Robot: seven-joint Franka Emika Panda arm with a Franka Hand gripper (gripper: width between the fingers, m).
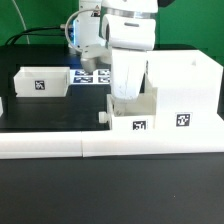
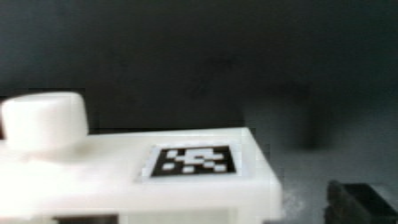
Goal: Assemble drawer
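A white knobbed tray (image 1: 133,118) with a square tag sits at the left of the tall open-fronted housing (image 1: 185,85), close to the front barrier wall. My gripper (image 1: 128,97) hangs low over this tray. In the wrist view the tray's tagged face (image 2: 192,162) and its knob (image 2: 45,120) fill the lower half. My gripper (image 2: 222,216) is open. One dark finger (image 2: 366,205) stands apart from the tray's edge with a gap between them. A second tray (image 1: 40,82) rests at the exterior view's left.
The marker board (image 1: 95,76) lies at the back behind the arm. The long low white barrier wall (image 1: 60,146) runs along the table's front. Dark cables hang at the back left.
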